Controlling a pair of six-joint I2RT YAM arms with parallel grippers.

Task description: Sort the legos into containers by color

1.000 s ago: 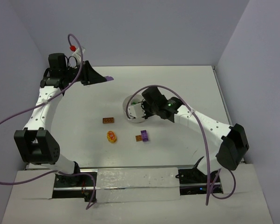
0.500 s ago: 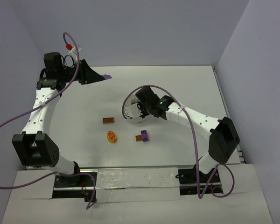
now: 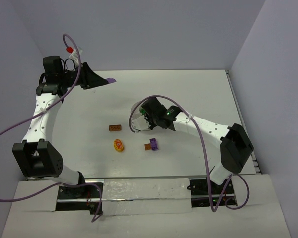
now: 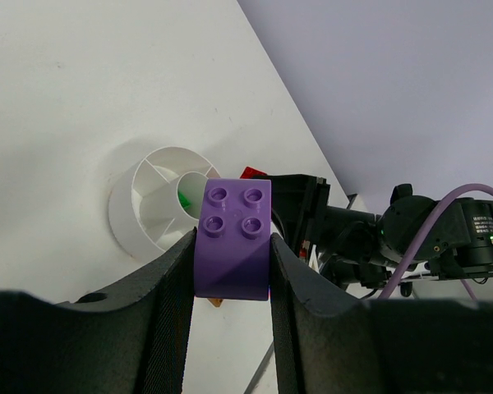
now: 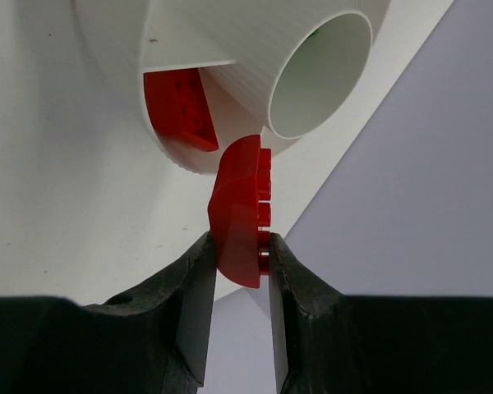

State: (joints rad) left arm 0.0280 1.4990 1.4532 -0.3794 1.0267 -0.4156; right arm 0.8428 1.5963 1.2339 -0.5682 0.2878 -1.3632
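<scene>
- Jaws first: the right gripper (image 5: 240, 246) is clamped on a red brick (image 5: 237, 193). It holds the brick edge-on at the rim of the white dish (image 5: 115, 49), just beside the wedge where a second red brick (image 5: 179, 105) lies. We judge it is there so that like joins like.
- Our left gripper (image 4: 232, 258) is closed on a purple brick (image 4: 234, 217), studs toward its camera. It is raised at the far-left of the table (image 3: 198, 94), well apart from the dish. We read that as waiting, so the two arms do not crowd one small dish.
- Loose on the table near the dish are a brown-orange brick (image 3: 115, 128), a round yellow-and-red piece (image 3: 119, 145), and another purple brick (image 3: 153, 143) touching another brown-orange brick (image 3: 148, 147).
- A green piece (image 4: 183, 198) shows in the dish's round middle tube.
- Our count is two red, two purple, two brown-orange and one yellow-and-red. We see at least one green — the arm hides part of the dish.
</scene>
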